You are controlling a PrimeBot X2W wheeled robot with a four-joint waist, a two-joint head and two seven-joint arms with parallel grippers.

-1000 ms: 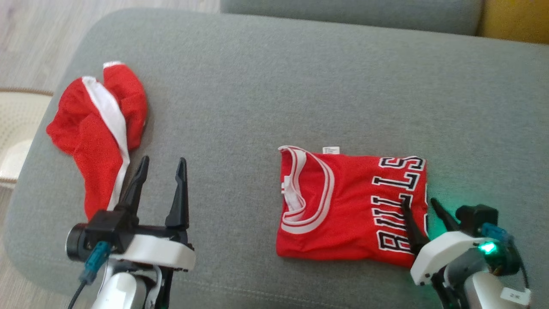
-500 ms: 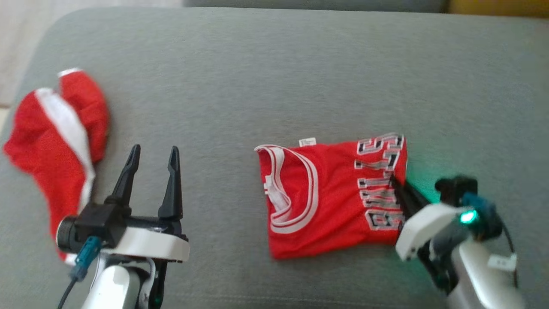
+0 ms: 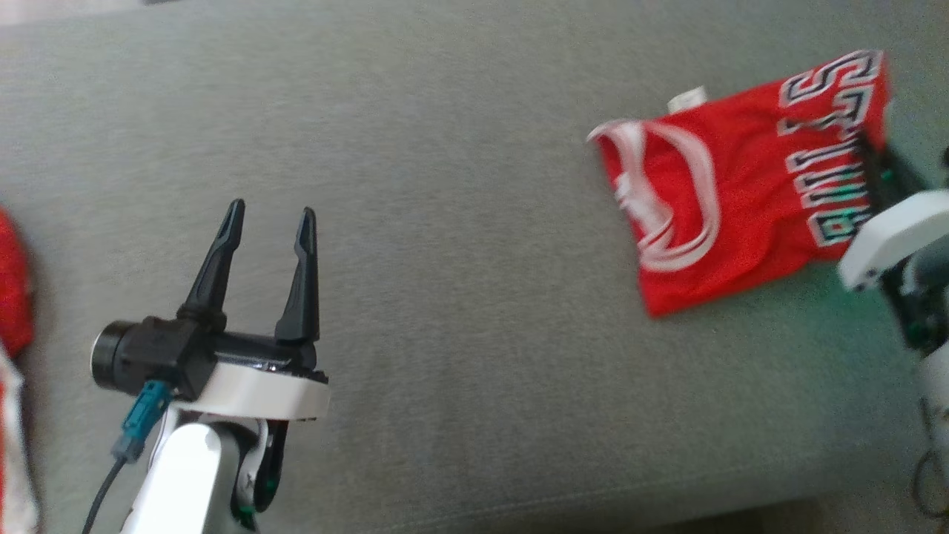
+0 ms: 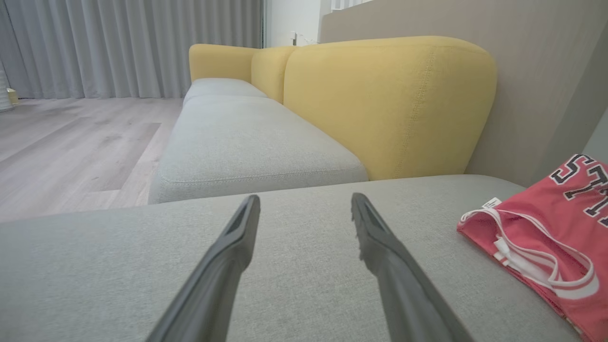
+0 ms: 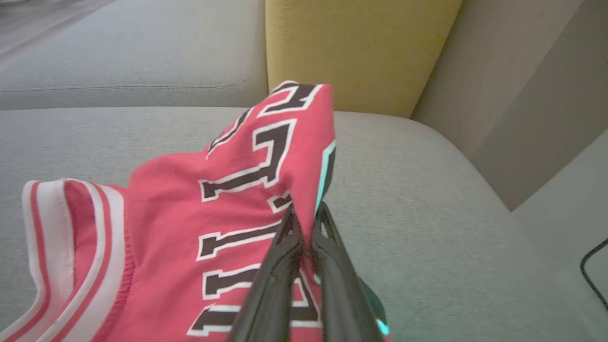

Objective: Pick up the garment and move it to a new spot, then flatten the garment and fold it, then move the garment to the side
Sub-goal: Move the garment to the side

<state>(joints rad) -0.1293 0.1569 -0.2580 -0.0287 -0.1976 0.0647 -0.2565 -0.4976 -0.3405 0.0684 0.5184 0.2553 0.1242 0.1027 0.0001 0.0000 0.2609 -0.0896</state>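
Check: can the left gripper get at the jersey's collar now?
Probably, with a long reach: only bare cushion lies between the open left gripper and the jersey, collar side nearest; the right gripper pinches its far edge.

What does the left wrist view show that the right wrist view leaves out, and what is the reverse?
Left wrist view brings: the left gripper, fingers spread wide above the sofa seat, and grey curtains. Right wrist view brings: the right gripper shut on the lettered edge of the jersey, that edge raised off the seat, and a black cable. Shared: the red jersey, the grey sofa seat and the yellow backrest.
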